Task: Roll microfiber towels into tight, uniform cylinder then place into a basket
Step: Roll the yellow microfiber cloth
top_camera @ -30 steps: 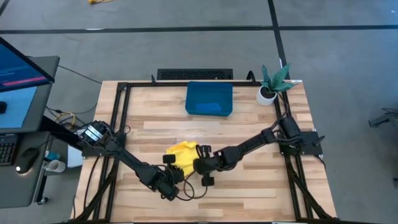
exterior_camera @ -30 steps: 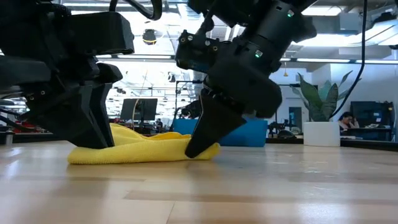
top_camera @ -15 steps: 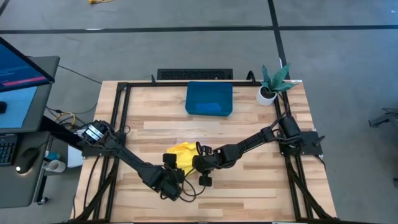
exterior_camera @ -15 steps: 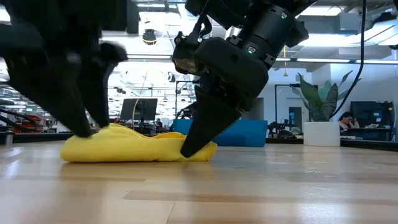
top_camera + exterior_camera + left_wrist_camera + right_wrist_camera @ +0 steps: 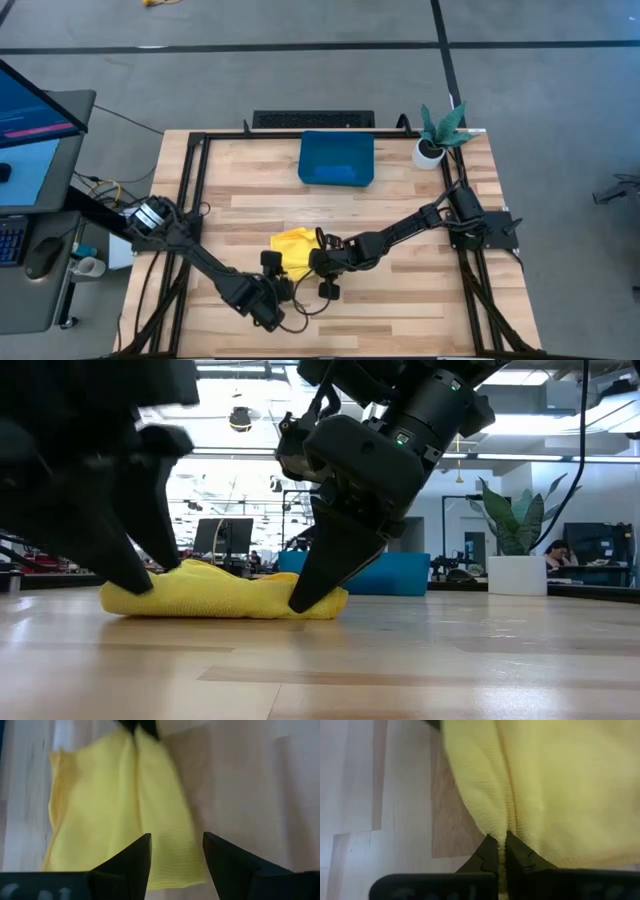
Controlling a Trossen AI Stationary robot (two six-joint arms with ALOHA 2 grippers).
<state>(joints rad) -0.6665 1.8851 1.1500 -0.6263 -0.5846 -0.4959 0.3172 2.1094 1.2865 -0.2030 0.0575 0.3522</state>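
The left tool [image 5: 272, 290] is held with its fingers spread, raised just over the near edge of the yellow towel [image 5: 294, 248] without gripping it. The towel is bunched on the tabletop [image 5: 400, 310] between both tools. The right tool [image 5: 318, 262] is pressed together, pinching the towel's fold. The basket [image 5: 336, 158] is located well beyond both tools, at the tabletop's far edge.

Both arms are matte black with loose black cables; the right end effector [image 5: 318, 588] has tapered wedge fingers and a green light.
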